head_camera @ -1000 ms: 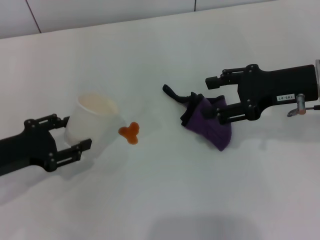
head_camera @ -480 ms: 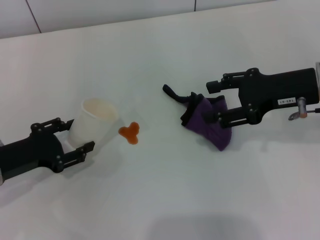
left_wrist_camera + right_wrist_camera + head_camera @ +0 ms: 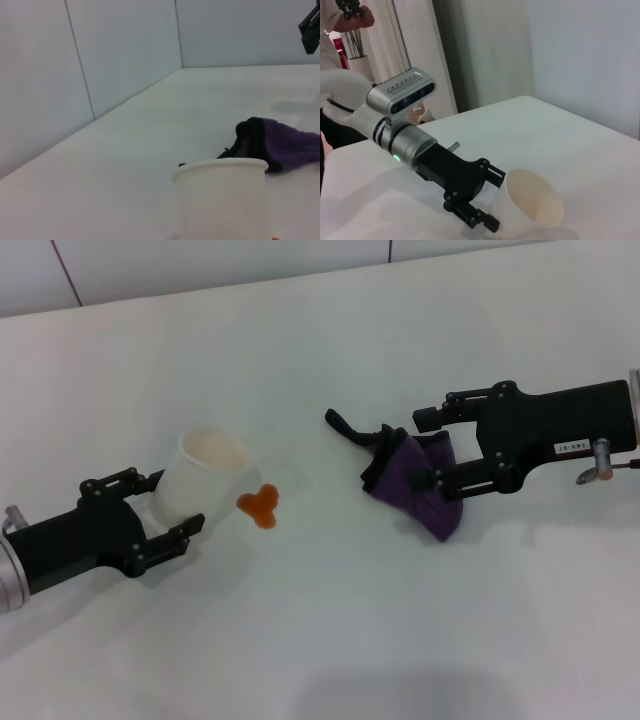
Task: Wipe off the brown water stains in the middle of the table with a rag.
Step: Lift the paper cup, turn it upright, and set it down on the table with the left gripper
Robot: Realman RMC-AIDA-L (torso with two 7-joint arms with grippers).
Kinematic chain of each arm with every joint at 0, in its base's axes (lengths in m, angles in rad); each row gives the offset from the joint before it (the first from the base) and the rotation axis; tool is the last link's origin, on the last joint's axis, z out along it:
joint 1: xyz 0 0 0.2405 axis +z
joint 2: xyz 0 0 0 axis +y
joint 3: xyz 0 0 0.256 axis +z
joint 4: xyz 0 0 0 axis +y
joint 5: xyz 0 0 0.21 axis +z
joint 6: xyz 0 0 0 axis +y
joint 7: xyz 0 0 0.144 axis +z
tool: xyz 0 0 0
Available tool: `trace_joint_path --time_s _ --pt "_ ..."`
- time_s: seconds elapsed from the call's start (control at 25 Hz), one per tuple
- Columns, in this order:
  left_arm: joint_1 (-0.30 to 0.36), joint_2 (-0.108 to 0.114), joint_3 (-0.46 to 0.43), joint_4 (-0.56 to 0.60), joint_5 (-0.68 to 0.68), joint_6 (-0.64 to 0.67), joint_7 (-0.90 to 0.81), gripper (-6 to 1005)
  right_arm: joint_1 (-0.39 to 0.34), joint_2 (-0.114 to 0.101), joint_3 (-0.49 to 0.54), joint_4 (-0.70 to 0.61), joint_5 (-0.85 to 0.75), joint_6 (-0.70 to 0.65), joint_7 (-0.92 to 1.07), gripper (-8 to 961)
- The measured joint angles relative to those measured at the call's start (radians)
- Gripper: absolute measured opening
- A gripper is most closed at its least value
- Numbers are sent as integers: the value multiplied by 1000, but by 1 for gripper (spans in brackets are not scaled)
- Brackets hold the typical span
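Observation:
The brown water stains (image 3: 260, 505) lie on the white table (image 3: 330, 630), just right of a white cup (image 3: 208, 478). My left gripper (image 3: 170, 506) has a finger on each side of the cup's lower part and holds it; the right wrist view shows this gripper (image 3: 497, 200) and the cup (image 3: 532, 202). The purple rag (image 3: 425, 495) with its black strap (image 3: 345, 426) lies right of the stains. My right gripper (image 3: 427, 448) is open over the rag, its near finger across the cloth. The left wrist view shows the cup (image 3: 220, 200) and the rag (image 3: 285, 147).
A grey wall (image 3: 200, 265) runs along the table's far edge. A person (image 3: 345, 20) stands behind the robot in the right wrist view. The right gripper (image 3: 310, 25) also shows far off in the left wrist view.
My left gripper and the cup have moved right, closer to the stains. My right gripper has stayed over the rag with only a slight shift.

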Motion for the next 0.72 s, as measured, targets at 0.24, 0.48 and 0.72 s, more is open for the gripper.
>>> trace_joint_path --time_s 0.24,0.48,0.72 --pt "2 -1 0 -61 -37 -17 43 660 1 0 0 3 -3 0 0 766" --pt "15 -1 0 -73 -42 -21 54 659 1 1 -2 6 -10 -1 -1 766" --pt "26 -4 0 -75 -42 -20 60 659 1 2 -2 7 -13 -1 0 766"
